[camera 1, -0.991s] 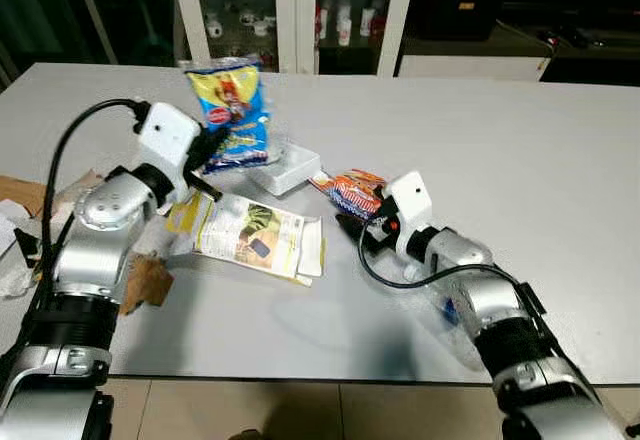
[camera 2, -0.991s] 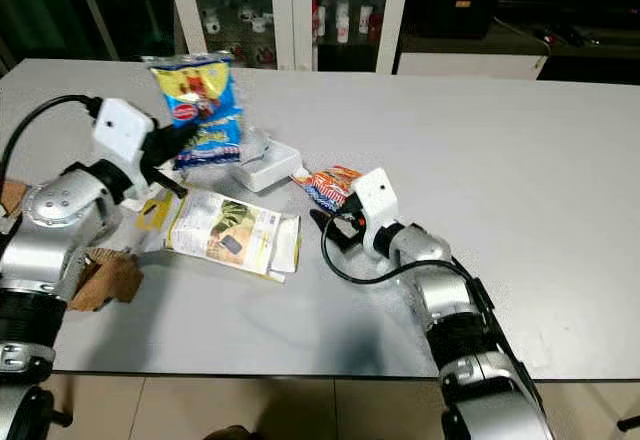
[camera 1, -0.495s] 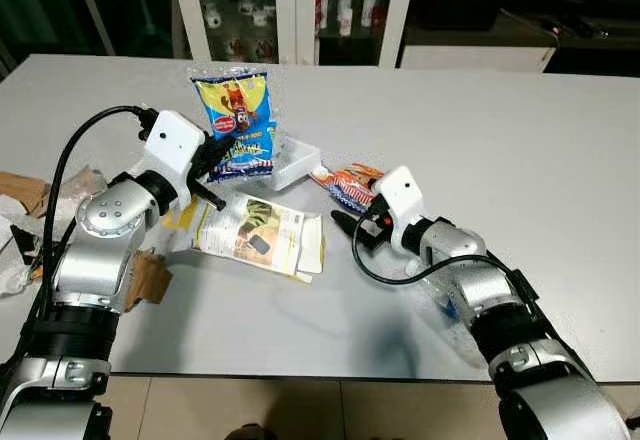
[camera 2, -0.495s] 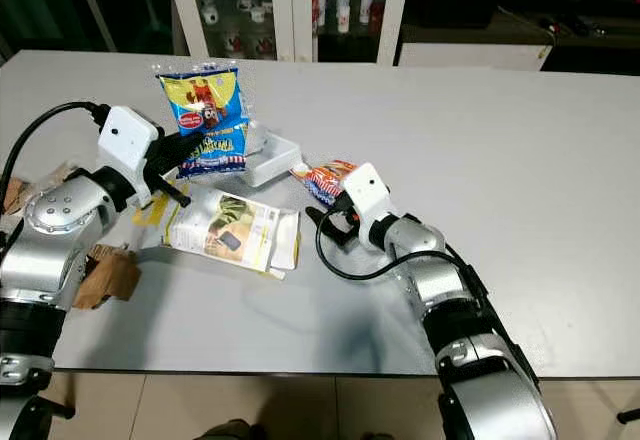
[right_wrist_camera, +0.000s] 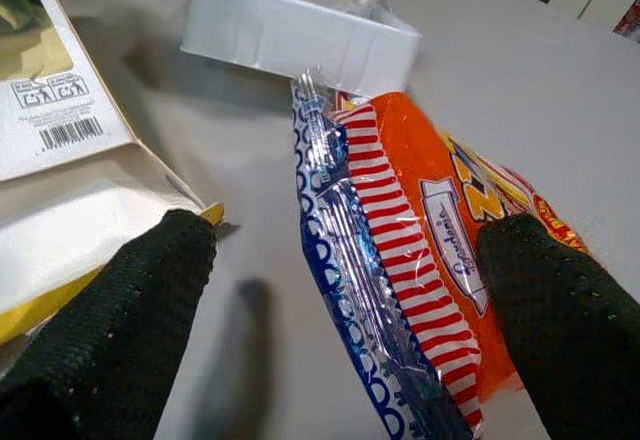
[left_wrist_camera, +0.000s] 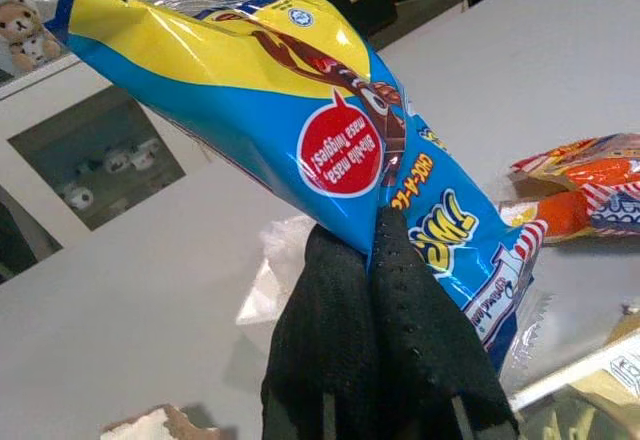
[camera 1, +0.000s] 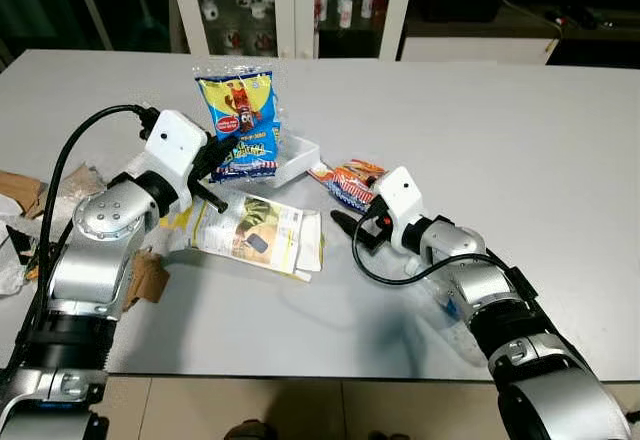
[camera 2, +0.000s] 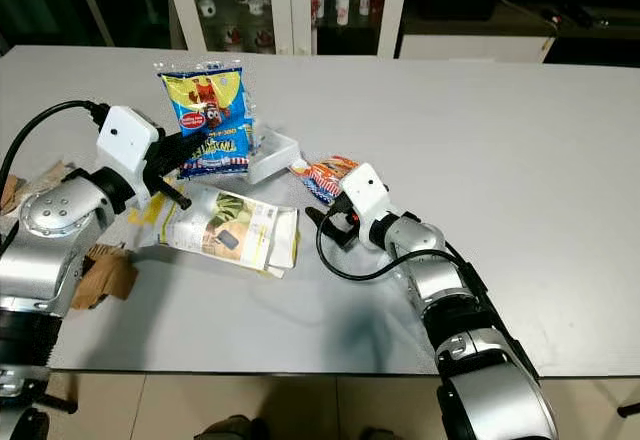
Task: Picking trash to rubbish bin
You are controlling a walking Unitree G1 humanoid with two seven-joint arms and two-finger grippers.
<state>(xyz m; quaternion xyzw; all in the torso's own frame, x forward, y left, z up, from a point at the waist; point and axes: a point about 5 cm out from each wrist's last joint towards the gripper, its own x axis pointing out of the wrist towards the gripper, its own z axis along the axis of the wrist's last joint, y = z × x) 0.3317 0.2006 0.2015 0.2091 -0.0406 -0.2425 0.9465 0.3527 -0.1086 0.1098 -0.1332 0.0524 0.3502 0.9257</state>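
Left wrist view, left gripper (left_wrist_camera: 375,250) (fingers closed) pinching blue snack bag (left_wrist_camera: 300,120)

Blue-yellow bag (left_wrist_camera: 330,150): red round badge with white lettering seen upside down, too small to read surely; below it large yellow letters, perhaps "TWIS", partly hidden by the black fingers (left_wrist_camera: 390,360); a small round emblem near the top edge, unreadable.
Orange bag (right_wrist_camera: 440,260): a white panel with dark script, cut by the fold, not legible; red-and-white stripes and a blue ring pattern beside it.
Flat carton (right_wrist_camera: 60,120): a barcode with tiny digits under it, and two small square handling symbols above; the digits cannot be made out.
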